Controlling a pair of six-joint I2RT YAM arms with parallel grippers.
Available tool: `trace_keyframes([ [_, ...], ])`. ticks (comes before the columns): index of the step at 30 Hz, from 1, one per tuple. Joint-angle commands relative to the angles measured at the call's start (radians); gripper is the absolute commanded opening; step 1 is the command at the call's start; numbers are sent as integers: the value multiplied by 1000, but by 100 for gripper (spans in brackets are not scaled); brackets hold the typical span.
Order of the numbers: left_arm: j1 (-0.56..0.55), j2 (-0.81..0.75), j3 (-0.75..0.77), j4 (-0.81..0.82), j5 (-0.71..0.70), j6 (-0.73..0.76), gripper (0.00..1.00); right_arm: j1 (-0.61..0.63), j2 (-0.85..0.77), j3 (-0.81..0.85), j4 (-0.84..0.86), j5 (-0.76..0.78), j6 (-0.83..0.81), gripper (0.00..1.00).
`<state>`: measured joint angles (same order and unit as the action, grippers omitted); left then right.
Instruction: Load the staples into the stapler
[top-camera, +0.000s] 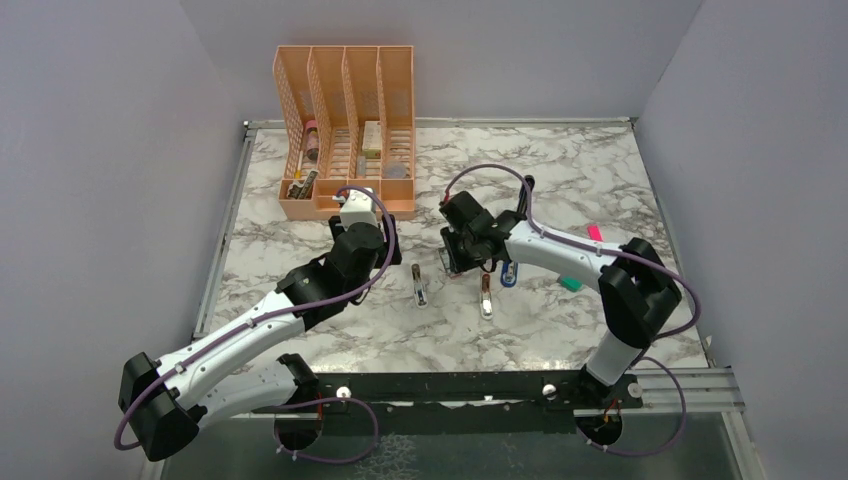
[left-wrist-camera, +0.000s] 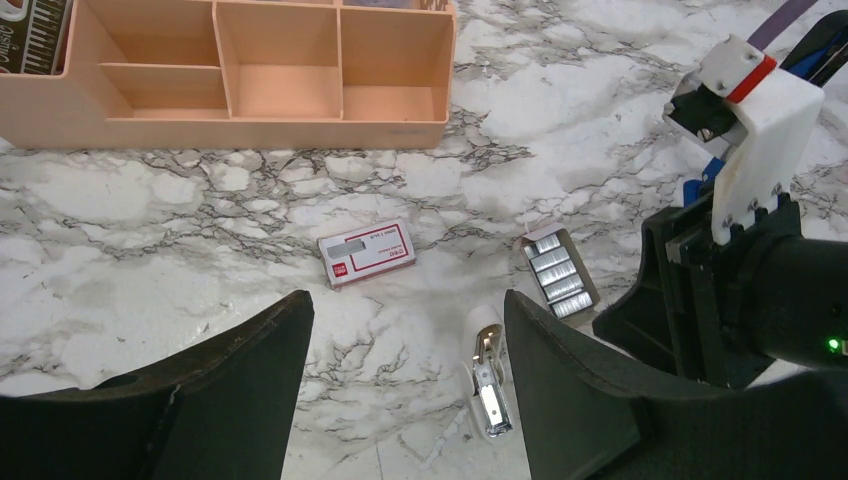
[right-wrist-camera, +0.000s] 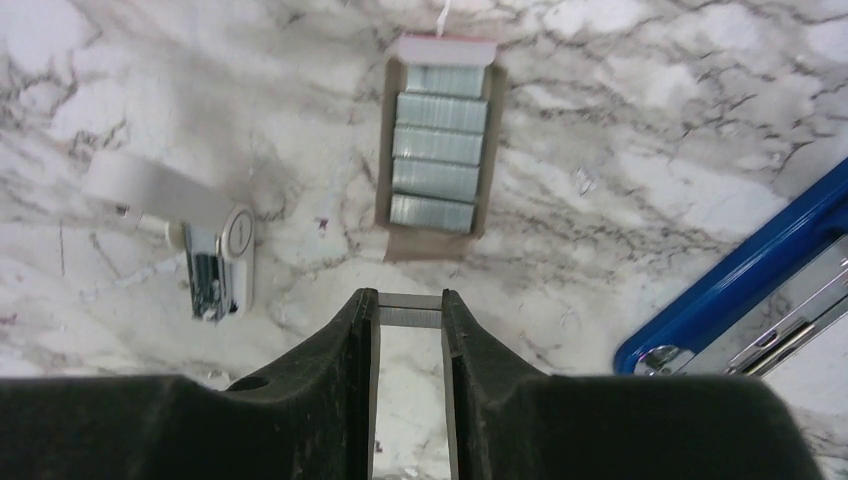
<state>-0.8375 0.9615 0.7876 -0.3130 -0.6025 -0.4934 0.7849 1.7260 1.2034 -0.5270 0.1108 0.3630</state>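
Observation:
The staples box sleeve (left-wrist-camera: 367, 253), reddish with a pale label, lies on the marble ahead of my open, empty left gripper (left-wrist-camera: 405, 320). Its inner tray (right-wrist-camera: 437, 150) lies open beside it with several rows of staples, and it also shows in the left wrist view (left-wrist-camera: 558, 272). My right gripper (right-wrist-camera: 410, 305) is shut on one strip of staples (right-wrist-camera: 410, 317) and holds it just near of the tray. The blue stapler (right-wrist-camera: 740, 285) lies open to the right with its chrome rail showing. From above, the stapler (top-camera: 509, 273) lies just right of my right gripper (top-camera: 462, 262).
A small white stapler-like tool (top-camera: 419, 285) lies between the arms, left of the tray (right-wrist-camera: 215, 250). An orange desk organizer (top-camera: 345, 130) stands at the back left. A pink highlighter (top-camera: 594, 232) and a teal block (top-camera: 570, 284) lie on the right.

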Motion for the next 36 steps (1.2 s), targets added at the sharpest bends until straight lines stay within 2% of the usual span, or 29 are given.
trace_keyframes([
  [1, 6, -13, -10, 16, -26, -8, 71, 49, -60, -46, -72, -73, -27, 30],
  [7, 6, -21, 7, 4, -41, -19, 71, 107, -71, -105, -91, -94, -32, 31],
  [15, 6, -37, 6, -7, -48, -17, 71, 141, -3, -104, -81, -90, -15, 32],
  [25, 5, -49, 5, -9, -47, -16, 71, 144, 19, -78, -67, -2, 53, 46],
  [36, 5, -39, 5, -7, -46, -16, 71, 144, 52, -81, -53, 89, 143, 44],
])
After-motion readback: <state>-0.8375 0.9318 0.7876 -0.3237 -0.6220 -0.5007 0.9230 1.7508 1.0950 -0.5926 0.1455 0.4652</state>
